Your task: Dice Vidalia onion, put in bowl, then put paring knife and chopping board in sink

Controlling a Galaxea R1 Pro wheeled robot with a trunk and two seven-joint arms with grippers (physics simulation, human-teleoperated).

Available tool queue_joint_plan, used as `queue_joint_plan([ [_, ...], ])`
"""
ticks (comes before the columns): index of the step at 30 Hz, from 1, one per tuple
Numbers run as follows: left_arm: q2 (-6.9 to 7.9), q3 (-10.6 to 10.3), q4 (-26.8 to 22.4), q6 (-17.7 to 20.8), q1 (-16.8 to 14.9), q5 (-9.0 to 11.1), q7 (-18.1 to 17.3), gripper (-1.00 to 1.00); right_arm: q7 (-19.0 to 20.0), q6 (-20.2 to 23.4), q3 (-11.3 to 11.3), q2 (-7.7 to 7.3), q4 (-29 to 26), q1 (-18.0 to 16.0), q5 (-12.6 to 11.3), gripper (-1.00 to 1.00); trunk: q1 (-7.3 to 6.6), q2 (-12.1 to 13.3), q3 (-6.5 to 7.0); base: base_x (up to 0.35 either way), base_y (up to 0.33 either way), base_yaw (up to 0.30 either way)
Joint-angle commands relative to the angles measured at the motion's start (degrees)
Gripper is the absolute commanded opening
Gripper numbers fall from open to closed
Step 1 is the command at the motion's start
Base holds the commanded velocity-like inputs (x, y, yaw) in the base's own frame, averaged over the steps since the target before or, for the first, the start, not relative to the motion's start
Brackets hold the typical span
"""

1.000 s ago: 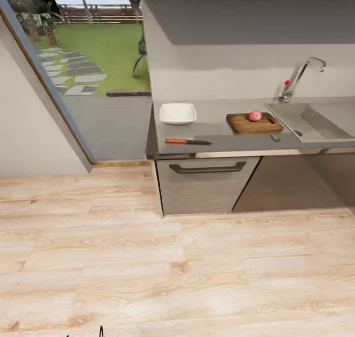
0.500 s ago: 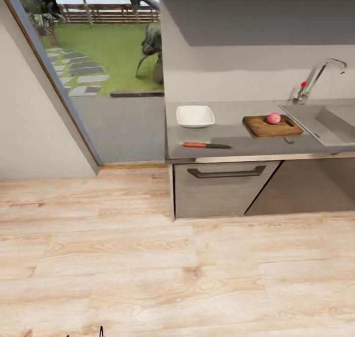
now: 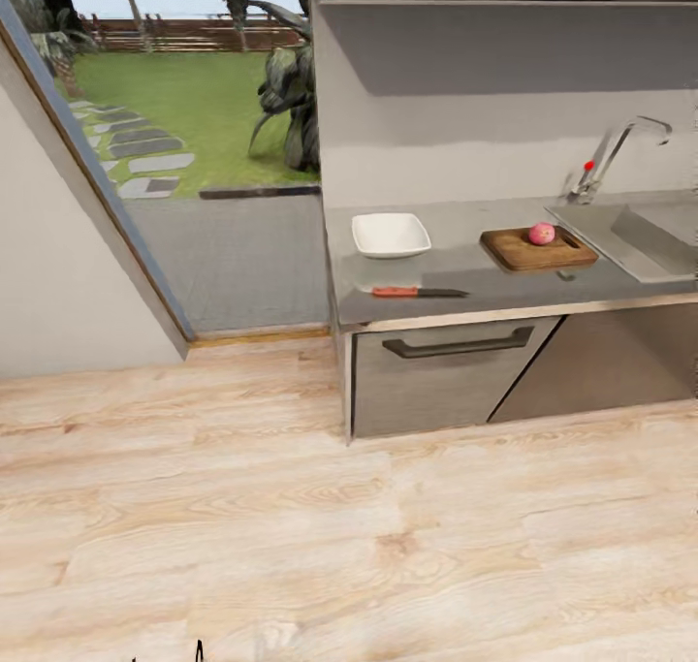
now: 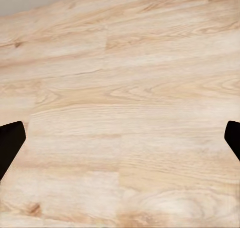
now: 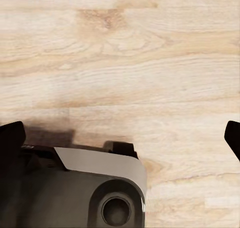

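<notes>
Onion [image 3: 542, 234] on board [image 3: 537, 249], right of frame on countertop [image 3: 456, 274]; knife [image 3: 418, 293] near front edge, bowl [image 3: 391, 235] behind. Left gripper [image 4: 120, 138] and right gripper [image 5: 120, 138] spread wide over floor [image 3: 291, 526], well apart from all.

We observe the countertop [image 3: 456, 272] across a light wooden floor [image 3: 291, 507]. The bowl [image 3: 391, 235] sits at its left end, with the paring knife [image 3: 418, 293] lying near the front edge. The onion [image 3: 542, 234] rests on the chopping board [image 3: 533, 251], just beside the sink [image 3: 645, 240] with its faucet [image 3: 611, 156].
</notes>
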Motion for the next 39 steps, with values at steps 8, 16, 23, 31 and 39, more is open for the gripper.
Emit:
queue_joint_plan([
  [8, -0.01, -0.3, 0.2, -0.1, -0.1, -0.4, 0.6, 1.0, -0.4, -0.2, 0.5, 0.02, 0.1, -0.1, -0.2, 1.0, 0.02, 0.0, 0.55, 0.091, 0.287, -0.185],
  [16, -0.01, -0.3, 0.2, -0.1, -0.1, -0.4, 0.6, 1.0, -0.4, -0.2, 0.5, 0.02, 0.1, -0.1, -0.2, 1.0, 0.02, 0.0, 1.13, 0.091, 0.287, -0.196],
  [23, -0.01, -0.3, 0.2, -0.1, -0.1, -0.4, 0.6, 1.0, -0.4, -0.2, 0.5, -0.03, 0.1, -0.1, -0.2, 1.0, 0.02, 0.0, 1.61, 0.091, 0.287, -0.206],
  [31, 0.02, -0.4, 0.2, -0.1, -0.1, -0.4, 0.6, 1.0, -0.4, -0.2, 0.5, -0.07, 0.1, 0.0, -0.2, 1.0, 0.02, 0.0, 2.16, 0.091, 0.287, -0.208],
  [39, 0.02, -0.4, 0.2, -0.1, -0.1, -0.3, 0.6, 1.0, -0.3, -0.2, 0.5, -0.07, 0.1, 0.0, -0.2, 1.0, 0.02, 0.0, 2.7, 0.091, 0.287, -0.208],
])
